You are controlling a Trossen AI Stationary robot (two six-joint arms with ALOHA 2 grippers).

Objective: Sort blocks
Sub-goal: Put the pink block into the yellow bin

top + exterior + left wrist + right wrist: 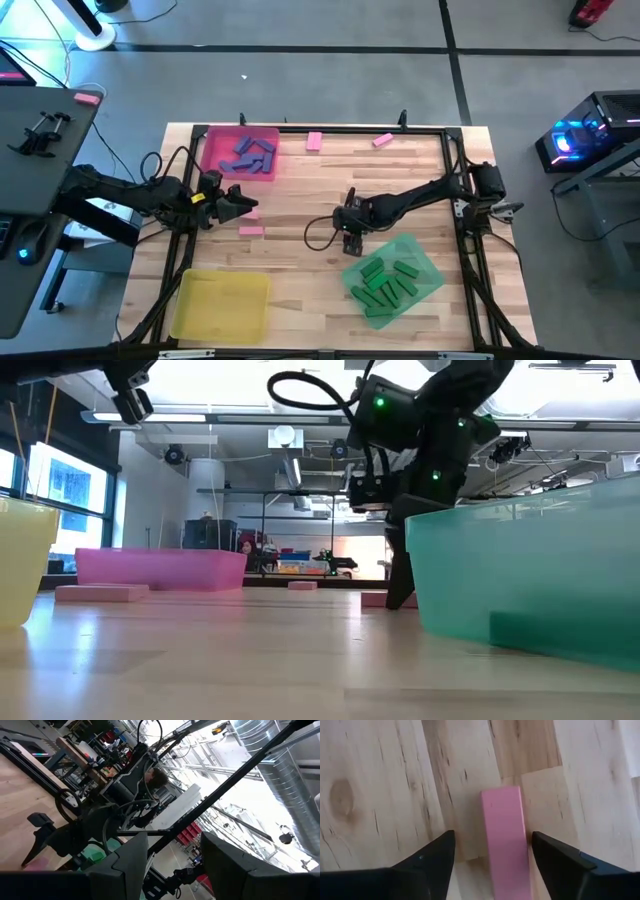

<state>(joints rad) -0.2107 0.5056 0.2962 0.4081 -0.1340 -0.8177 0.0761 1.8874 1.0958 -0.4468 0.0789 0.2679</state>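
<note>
No readable text anywhere.
From my remote station I find no legible words, labels, brand marks, numbers or signs in any camera view.

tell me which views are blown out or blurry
Left wrist view: the bright ceiling washes out behind the left gripper. Low view: the green tray looms close and soft. Right wrist view: the pink block between the open right gripper fingers looks slightly soft.

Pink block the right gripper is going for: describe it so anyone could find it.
On the wooden table, beside the green tray, the right gripper hangs open. The pink block lies flat on bare wood between its fingers; it is the pink one nearest that tray.
</note>
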